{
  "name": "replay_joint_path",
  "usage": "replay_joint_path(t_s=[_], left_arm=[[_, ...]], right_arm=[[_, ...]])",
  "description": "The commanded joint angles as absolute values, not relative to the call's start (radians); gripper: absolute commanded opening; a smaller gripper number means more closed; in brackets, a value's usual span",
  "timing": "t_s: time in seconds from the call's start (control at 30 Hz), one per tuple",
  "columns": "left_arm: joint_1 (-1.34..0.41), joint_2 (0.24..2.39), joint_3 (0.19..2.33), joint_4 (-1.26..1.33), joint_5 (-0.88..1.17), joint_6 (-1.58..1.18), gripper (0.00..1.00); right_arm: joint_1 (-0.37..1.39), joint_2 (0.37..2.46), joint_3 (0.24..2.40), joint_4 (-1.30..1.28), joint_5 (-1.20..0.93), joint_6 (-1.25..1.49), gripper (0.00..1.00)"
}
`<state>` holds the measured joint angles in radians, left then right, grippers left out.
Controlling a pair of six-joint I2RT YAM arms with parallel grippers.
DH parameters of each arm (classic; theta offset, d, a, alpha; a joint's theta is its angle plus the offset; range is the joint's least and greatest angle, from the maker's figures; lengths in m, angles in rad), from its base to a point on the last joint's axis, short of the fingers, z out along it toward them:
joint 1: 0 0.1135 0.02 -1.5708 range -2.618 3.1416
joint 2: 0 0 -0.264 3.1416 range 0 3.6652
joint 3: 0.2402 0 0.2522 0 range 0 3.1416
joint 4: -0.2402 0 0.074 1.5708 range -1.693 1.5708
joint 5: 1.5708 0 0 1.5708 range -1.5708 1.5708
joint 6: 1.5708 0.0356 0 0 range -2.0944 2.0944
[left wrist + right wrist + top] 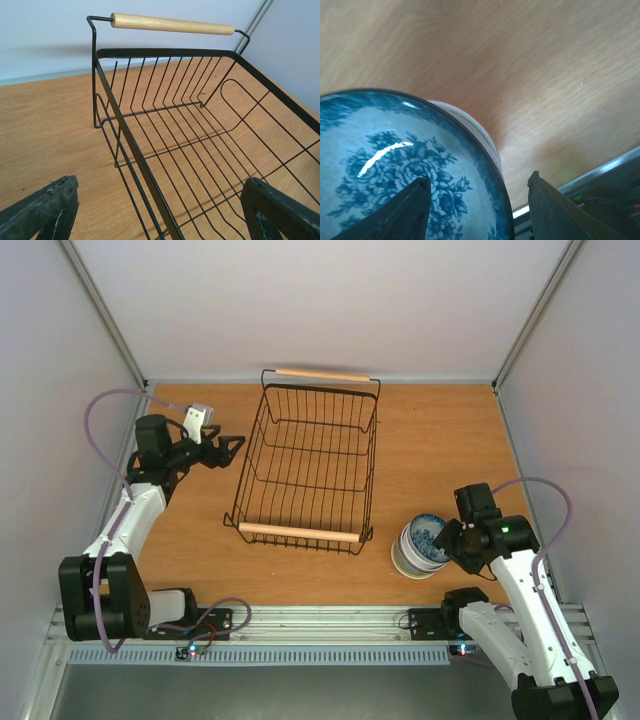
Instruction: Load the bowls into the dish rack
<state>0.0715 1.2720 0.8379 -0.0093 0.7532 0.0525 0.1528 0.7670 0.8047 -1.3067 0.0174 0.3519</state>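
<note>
Wooden tabletop (440, 440) lies under both your arms. Your right gripper (480, 177) stands parted astride the rim of the blue-patterned bowl (395, 165), one finger inside and one outside, not pinching it. That bowl tops a stack of white bowls (406, 560) just off the near right corner of the dish rack (255, 440). Your left gripper (232, 448) hangs wide open and empty at the rack's left wall.
</note>
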Motion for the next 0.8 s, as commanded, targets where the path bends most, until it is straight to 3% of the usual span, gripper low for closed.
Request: replay_joint_path(t_s=[0.0,0.17,0.4,0.57,0.77], left_arm=[[0.069,1.281,0.871,0.007,0.767,0.044,0.89],[0.069,1.284,0.87,0.007,0.762,0.048,0.89],[0.069,1.279,0.867,0.006,0.758,0.051,0.89],[0.069,1.275,0.866,0.005,0.756,0.054,0.89],[0.068,1.27,0.869,0.005,0.753,0.057,0.89]], right_arm=[[0.161,0.775,0.77,-1.319,-0.026,0.375,0.52],[0.162,0.764,0.776,-1.326,-0.016,0.375,0.37],[0.163,0.749,0.816,-1.374,0.025,0.371,0.3],[0.163,0.741,0.826,-1.377,0.023,0.371,0.03],[0.164,0.733,0.854,-1.383,0.034,0.367,0.01]])
